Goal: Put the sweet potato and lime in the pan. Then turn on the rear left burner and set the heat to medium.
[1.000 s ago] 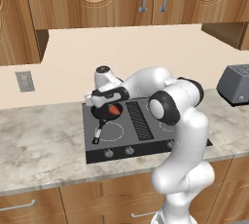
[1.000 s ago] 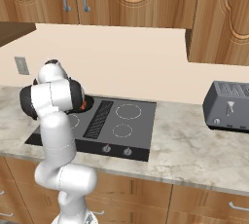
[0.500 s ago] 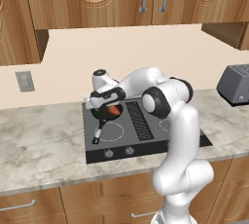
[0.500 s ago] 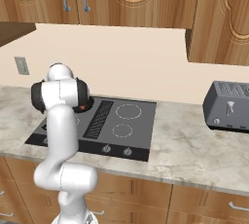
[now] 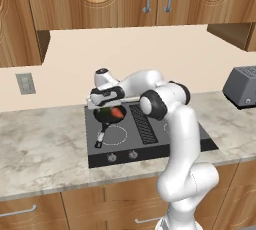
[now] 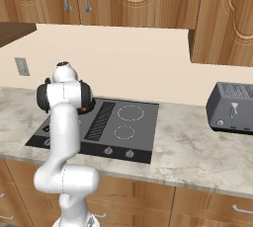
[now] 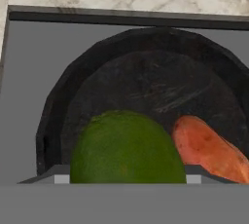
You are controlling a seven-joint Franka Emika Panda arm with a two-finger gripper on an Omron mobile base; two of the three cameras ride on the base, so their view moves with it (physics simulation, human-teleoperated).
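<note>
In the hand view the dark green lime point(image 7: 127, 150) sits between my gripper's point(image 7: 126, 179) fingertips point(image 7: 61, 179), just above the round black pan point(image 7: 146, 72). The jaws are shut on the lime. The orange-red sweet potato point(image 7: 209, 150) lies inside the pan beside the lime. From the left base view, my gripper point(image 5: 102, 105) hangs over the pan point(image 5: 105, 118) on the rear left burner, with the sweet potato point(image 5: 117, 112) showing in it and the pan handle point(image 5: 99, 139) pointing toward the front.
The black cooktop point(image 5: 150, 146) has knobs point(image 5: 113, 157) along its front edge and a vent grille point(image 5: 143, 124) down the middle. A grey toaster point(image 6: 232, 106) stands on the counter to the right. A wall outlet point(image 5: 25, 83) is at the left, and cabinets hang overhead.
My elbow has swung left and closer to the stove. The gripper has stayed over the pan with the lime, shifting only slightly back.
</note>
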